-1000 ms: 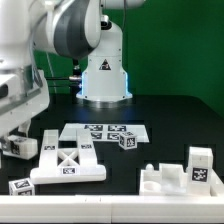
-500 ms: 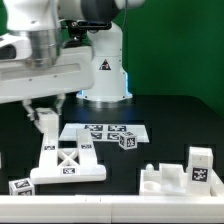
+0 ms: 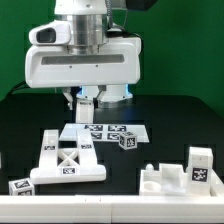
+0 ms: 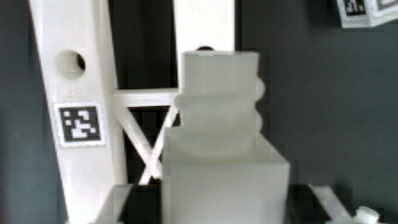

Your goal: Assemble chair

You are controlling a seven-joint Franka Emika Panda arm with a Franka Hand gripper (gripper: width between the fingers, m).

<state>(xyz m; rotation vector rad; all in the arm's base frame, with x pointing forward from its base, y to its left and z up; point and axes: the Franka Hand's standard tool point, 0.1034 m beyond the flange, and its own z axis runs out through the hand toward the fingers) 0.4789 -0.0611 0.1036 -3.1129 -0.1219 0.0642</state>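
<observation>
Holding a white chair leg (image 4: 221,120) in the half-closed hand (image 3: 85,103), over the cross-braced panel (image 3: 66,162) lying on the black tabletop (image 3: 175,125) beside the marker board (image 3: 105,131).

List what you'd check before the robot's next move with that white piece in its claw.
1. Gripper shut on the white piece: ok.
2. Piece lifted off the table: ok.
3. Piece straight in the grip: ok.
4. Cross-braced panel lying flat with nothing on it: ok.
5. Tagged cube apart from the panel, by the marker board: ok.
6. Which socket the piece fits: cannot tell.
</observation>
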